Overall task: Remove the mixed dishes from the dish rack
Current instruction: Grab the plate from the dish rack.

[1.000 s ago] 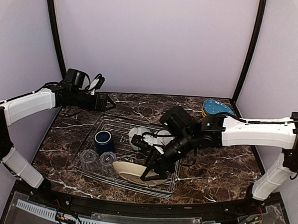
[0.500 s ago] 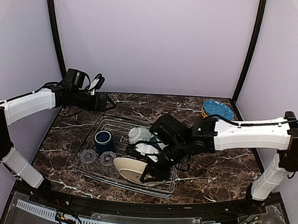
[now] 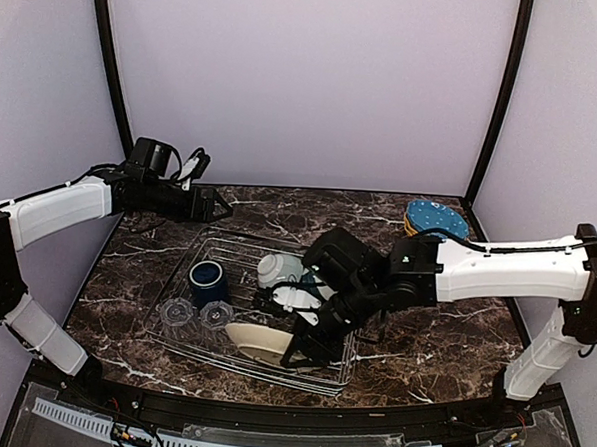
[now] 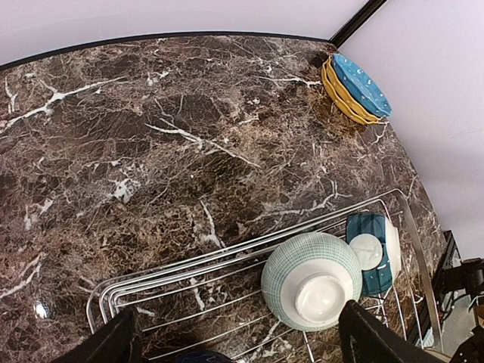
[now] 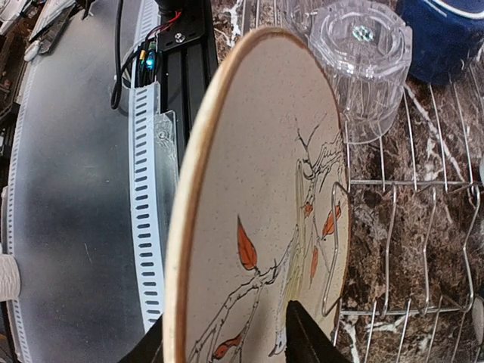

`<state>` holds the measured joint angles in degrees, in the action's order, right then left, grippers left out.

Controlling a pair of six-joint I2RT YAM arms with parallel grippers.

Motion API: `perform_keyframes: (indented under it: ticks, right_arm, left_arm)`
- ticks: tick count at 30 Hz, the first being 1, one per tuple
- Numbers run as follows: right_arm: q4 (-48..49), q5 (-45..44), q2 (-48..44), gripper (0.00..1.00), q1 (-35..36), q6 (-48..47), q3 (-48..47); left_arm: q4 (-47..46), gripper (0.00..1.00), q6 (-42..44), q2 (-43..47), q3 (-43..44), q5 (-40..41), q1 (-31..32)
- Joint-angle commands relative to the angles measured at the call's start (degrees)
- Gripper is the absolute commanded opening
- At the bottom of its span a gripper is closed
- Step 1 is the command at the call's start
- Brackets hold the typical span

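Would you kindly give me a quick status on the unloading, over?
Left gripper open, empty, hovering far left. Right gripper astride the cream plate, tilted in the dish rack; grip unconfirmed. Clear glass close beside plate.

The right hand (image 3: 307, 350) is down in the low silver wire dish rack (image 3: 227, 245), at the round cream plate (image 3: 255, 338)'s right edge; a dark blue mug (image 3: 207, 279) and two clear glasses (image 3: 177, 312) stand to its left; the left hand (image 3: 217, 205) hovers above the dark marbled surface (image 3: 443, 331).
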<state>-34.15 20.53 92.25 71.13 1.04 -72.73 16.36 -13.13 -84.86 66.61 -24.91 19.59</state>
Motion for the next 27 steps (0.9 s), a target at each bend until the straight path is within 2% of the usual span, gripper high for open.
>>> perform_keyframes:
  ticks: [1, 4, 10, 16, 20, 27]
  right_arm:
    - [0.3, -0.1, -2.1, 0.34, 0.6, 0.3, 0.4]
    - [0.4, -0.2, -1.5, 0.23, 0.6, 0.4, 0.4]
    - [0.3, -0.8, -0.8, 0.16, 0.9, 0.5, -0.6]
    - [-0.1, -0.7, -2.0, 0.03, 0.9, 0.2, -1.2]
    - [0.1, -1.1, -3.6, 0.0, 1.0, -0.4, -1.1]
    - [1.3, -0.2, -6.2, 0.0, 1.0, -0.7, -1.3]
  left_arm:
    - [0.0, 0.89, -0.5, -0.2, 1.3, -1.2, -0.3]
    - [0.0, 0.89, -0.5, -0.2, 1.2, -1.1, -0.3]
    - [0.0, 0.89, -0.6, -0.3, 1.2, -1.2, -0.3]
    - [-0.1, 0.89, -0.7, -0.5, 1.2, -1.4, -0.3]
    - [-0.1, 0.89, -0.8, -0.5, 1.3, -1.5, -0.3]
    - [-0.1, 0.89, -0.8, -0.9, 1.3, -1.6, -0.3]
